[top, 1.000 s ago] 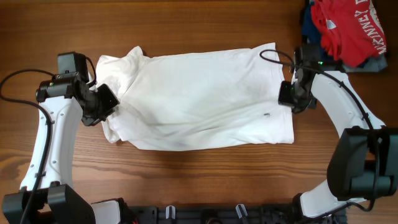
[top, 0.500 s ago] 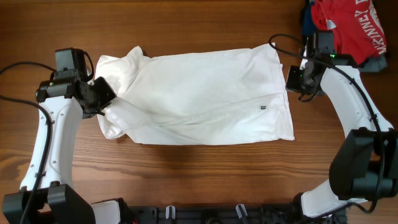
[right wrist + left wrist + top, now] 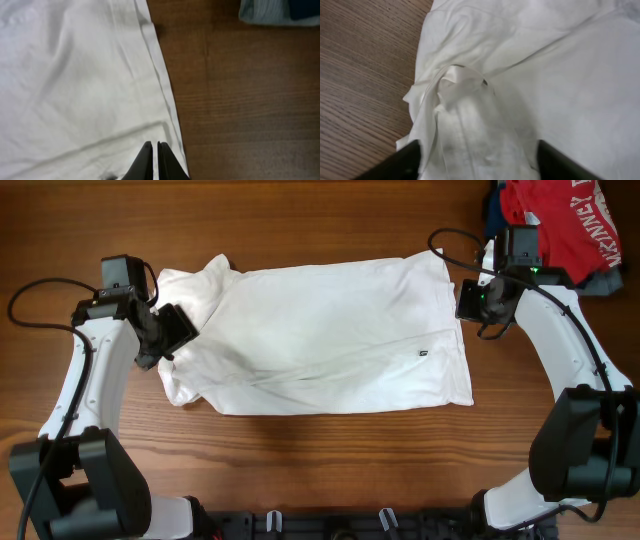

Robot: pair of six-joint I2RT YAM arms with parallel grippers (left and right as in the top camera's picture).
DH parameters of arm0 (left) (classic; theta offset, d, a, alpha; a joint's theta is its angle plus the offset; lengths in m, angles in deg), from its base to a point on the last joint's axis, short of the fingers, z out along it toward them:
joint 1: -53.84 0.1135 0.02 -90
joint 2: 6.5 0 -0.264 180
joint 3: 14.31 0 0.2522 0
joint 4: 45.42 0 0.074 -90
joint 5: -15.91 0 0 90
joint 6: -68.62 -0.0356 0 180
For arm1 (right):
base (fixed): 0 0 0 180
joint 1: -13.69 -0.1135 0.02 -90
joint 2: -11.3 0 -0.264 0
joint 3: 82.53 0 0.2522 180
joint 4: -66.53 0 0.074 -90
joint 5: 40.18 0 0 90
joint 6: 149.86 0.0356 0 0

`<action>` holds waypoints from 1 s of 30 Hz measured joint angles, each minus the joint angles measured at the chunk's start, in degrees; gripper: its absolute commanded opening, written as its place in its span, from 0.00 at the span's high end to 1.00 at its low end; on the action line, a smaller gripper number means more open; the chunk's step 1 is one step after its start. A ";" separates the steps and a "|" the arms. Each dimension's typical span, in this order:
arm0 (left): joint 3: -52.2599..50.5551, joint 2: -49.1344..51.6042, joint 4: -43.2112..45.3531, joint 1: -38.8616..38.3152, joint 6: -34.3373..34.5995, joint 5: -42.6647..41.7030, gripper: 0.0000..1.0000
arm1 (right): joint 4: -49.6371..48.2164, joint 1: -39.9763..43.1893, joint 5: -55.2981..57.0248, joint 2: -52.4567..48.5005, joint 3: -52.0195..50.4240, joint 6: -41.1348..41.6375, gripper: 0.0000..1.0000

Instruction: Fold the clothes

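Observation:
The clothes, a white T-shirt [image 3: 330,330], lie spread across the middle of the wooden table, folded lengthwise with a crease running along the body. My left gripper [image 3: 168,340] stands at the shirt's left end. In the left wrist view its fingers [image 3: 410,161] are wide apart over a bunched sleeve [image 3: 462,95], holding nothing; this gripper [image 3: 479,165] is open. My right gripper [image 3: 468,305] hovers by the shirt's right hem. In the right wrist view that gripper [image 3: 155,157] is shut, its tips together over the hem [image 3: 160,85] with no cloth pinched.
A red garment with white lettering [image 3: 560,225] is heaped at the back right corner on blue garments [image 3: 495,215]; a blue-grey piece [image 3: 277,12] shows in the right wrist view. Bare wood [image 3: 320,470] lies in front of the shirt.
My left gripper has opened and let go of the sleeve, which now lies bunched. My right gripper moved toward the far right corner of the shirt a second ago and has stayed shut.

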State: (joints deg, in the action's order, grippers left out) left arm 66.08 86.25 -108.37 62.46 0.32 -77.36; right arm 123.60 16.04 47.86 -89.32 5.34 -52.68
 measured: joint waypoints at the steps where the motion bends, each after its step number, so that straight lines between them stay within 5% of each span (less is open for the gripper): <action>1: -0.02 0.07 0.00 0.00 -0.04 0.00 0.00 | -0.46 0.00 -0.07 0.00 0.00 -0.02 0.94; 16: 3.41 1.40 1.49 -0.55 -6.60 -5.75 0.00 | -7.17 0.00 -6.78 -0.02 1.40 -4.61 0.91; 30: 28.89 30.80 14.05 -1.62 -21.75 -6.58 0.00 | -8.44 -0.17 -8.13 -0.07 5.25 -6.03 0.91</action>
State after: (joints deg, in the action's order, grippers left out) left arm 94.98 117.05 -94.32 60.84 -21.43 -83.94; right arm 115.17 15.87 39.73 -89.38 10.58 -58.71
